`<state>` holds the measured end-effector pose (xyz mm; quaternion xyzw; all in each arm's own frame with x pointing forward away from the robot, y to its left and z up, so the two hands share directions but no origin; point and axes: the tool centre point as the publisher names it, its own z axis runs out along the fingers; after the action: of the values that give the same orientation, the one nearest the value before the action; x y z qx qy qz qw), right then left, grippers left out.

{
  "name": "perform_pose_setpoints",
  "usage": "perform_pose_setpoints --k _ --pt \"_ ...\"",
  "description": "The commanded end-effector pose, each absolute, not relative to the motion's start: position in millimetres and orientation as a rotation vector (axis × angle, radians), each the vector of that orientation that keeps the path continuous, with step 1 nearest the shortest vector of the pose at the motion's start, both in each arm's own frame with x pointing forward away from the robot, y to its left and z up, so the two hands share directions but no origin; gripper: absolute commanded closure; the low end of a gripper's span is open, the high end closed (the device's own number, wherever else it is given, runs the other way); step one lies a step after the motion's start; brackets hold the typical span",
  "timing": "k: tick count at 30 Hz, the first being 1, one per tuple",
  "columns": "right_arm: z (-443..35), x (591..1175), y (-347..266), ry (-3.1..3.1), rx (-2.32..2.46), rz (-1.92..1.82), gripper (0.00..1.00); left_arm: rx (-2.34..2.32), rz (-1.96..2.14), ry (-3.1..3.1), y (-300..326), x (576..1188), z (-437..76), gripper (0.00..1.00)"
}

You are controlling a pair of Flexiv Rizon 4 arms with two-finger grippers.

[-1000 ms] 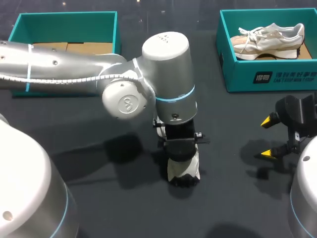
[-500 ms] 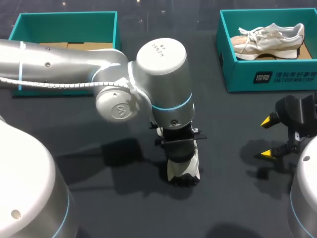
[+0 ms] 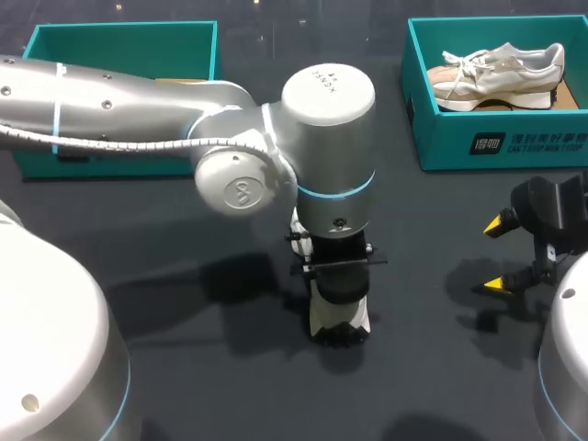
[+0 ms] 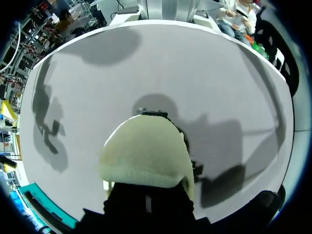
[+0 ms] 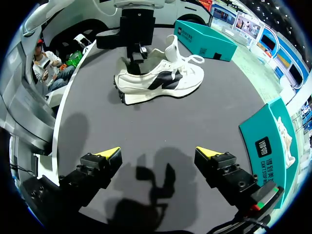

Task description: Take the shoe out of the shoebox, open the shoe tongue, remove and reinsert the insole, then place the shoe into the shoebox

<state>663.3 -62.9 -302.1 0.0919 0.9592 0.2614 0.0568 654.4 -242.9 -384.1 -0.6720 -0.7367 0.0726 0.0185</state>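
Jaws of the left gripper (image 5: 132, 57) reach down into the heel opening of the white shoe (image 5: 161, 80), their grip hidden, so whether they pinch anything inside cannot be told. The right gripper (image 5: 158, 153) hangs well apart, jaws spread and empty, seemingly on standby. On the table (image 3: 432, 230), largest first: two arms, two teal boxes, the left shoebox (image 3: 119, 37) and right shoebox (image 3: 496, 142), and two shoes, one upright mid-table within reach, a second shoe (image 3: 501, 73) lying in the right one.
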Motion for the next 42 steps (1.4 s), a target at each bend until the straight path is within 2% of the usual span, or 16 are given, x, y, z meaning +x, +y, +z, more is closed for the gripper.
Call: perform_pose_setpoints --k 1,6,10,18,33,42 --pt "-302.1 661.4 -63.0 2.907 0.279 0.789 0.0 -2.053 0.196 -2.305 -246.7 662.1 -401.6 1.0" --pt "-302.1 661.4 -63.0 2.907 0.279 0.789 0.0 -2.022 0.149 -2.393 -238.7 677.6 -406.7 1.0" --pt "-302.1 661.4 -63.0 2.907 0.279 0.789 0.0 -2.035 0.125 -2.445 -235.6 686.6 -390.3 1.0" --pt "-302.1 661.4 -63.0 2.907 0.279 0.789 0.0 -2.114 0.207 -2.386 -243.1 672.9 -374.0 1.0" --pt "-302.1 661.4 -63.0 2.907 0.279 0.789 0.0 -2.063 0.177 -2.331 -244.3 667.8 -418.1 1.0" --pt "-302.1 661.4 -63.0 2.907 0.279 0.789 0.0 -2.113 0.165 -2.384 -236.6 680.7 -372.9 1.0"
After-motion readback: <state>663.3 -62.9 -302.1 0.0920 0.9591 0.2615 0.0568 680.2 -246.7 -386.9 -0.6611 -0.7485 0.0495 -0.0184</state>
